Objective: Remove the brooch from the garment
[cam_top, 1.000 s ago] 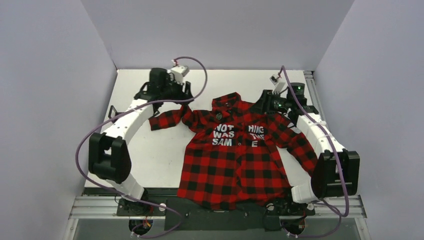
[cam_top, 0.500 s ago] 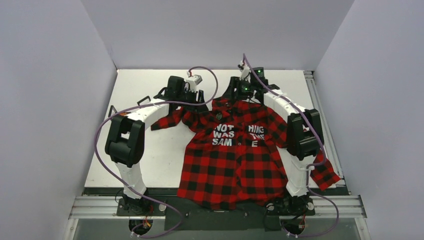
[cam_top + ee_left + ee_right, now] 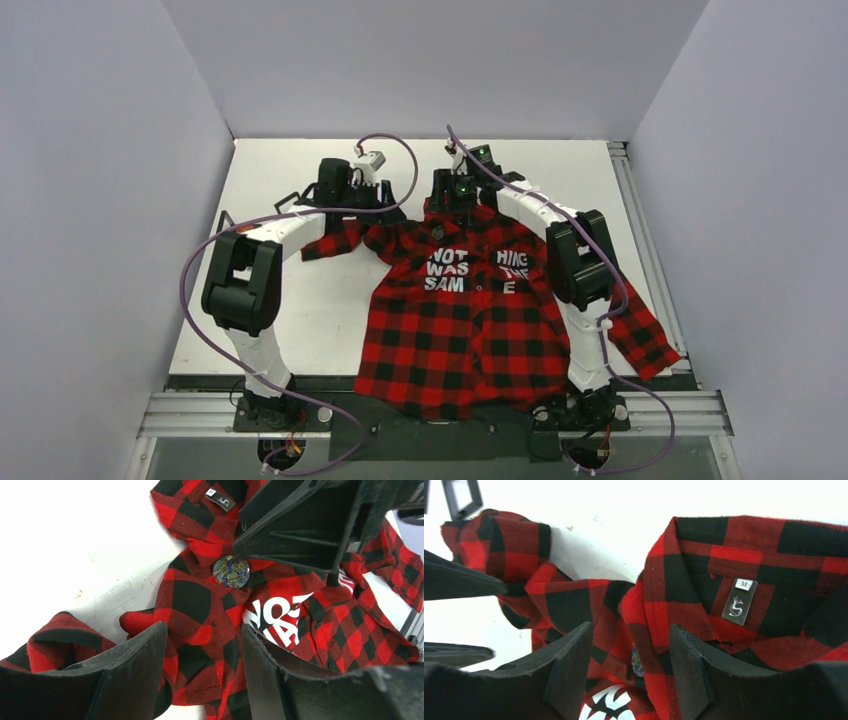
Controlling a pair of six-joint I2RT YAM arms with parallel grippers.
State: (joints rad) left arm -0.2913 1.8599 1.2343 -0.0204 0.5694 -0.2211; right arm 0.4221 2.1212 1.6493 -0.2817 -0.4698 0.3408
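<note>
The garment (image 3: 470,330) lies flat on the table, a red-and-black check shirt with white letters. The brooch shows as a small round disc with a blue-green pattern, pinned just below the collar above the "NOT" letters (image 3: 230,571). In the right wrist view it is half hidden under the collar edge (image 3: 637,661). My left gripper (image 3: 385,208) is open and empty over the shirt's shoulder by the crumpled sleeve, the brooch beyond its fingertips (image 3: 202,630). My right gripper (image 3: 447,210) is open and empty over the collar, the brooch outside its jaws, towards the letters.
The two grippers are close together at the collar; the right gripper's black fingers (image 3: 300,525) fill the left wrist view's top. The white table (image 3: 290,300) is walled on three sides. A metal rail (image 3: 200,415) runs along the near edge. Purple cables loop off both arms.
My right arm has swung left from the shirt's right shoulder to the collar, uncovering the right sleeve. My left arm has moved right towards the left shoulder.
</note>
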